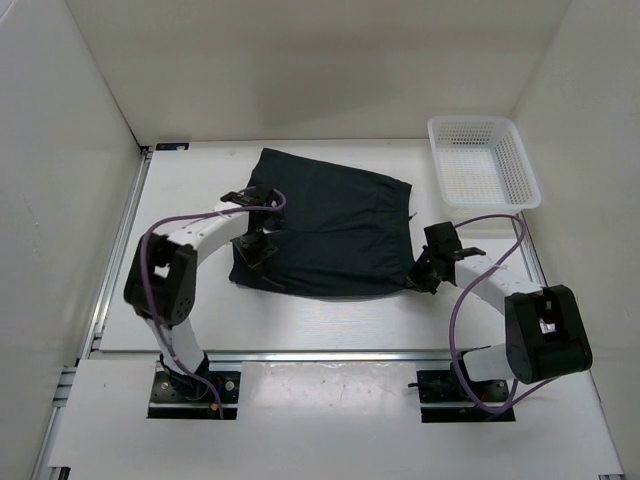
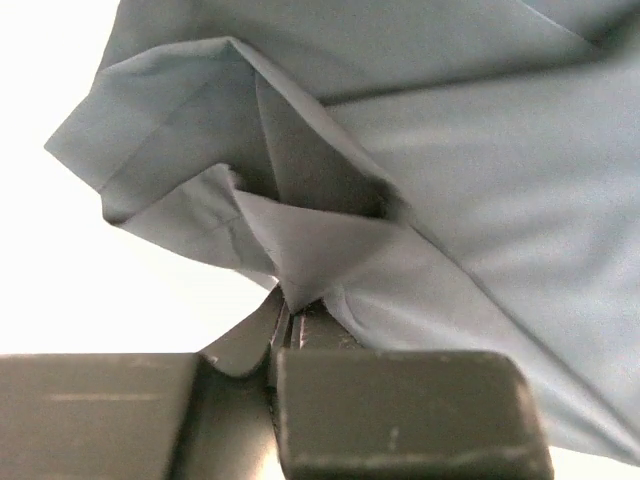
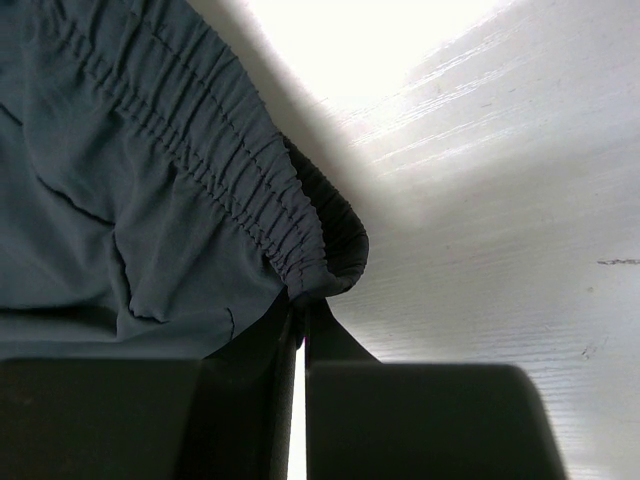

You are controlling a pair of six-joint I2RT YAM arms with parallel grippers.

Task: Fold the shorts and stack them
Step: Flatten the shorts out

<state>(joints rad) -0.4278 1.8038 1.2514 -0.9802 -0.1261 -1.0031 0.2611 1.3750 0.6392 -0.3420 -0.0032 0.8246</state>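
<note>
The dark navy shorts (image 1: 325, 225) lie spread on the white table, wider than the basket. My left gripper (image 1: 252, 250) is at their near left corner, shut on a pinched fold of leg fabric (image 2: 300, 255) beside the hem (image 2: 130, 180). My right gripper (image 1: 420, 275) is at the near right corner, shut on the end of the gathered elastic waistband (image 3: 300, 270). In both wrist views cloth runs straight into the closed fingertips.
A white plastic mesh basket (image 1: 483, 160) stands at the back right of the table. White walls enclose the table on the left, back and right. A metal rail (image 1: 115, 250) runs along the left edge.
</note>
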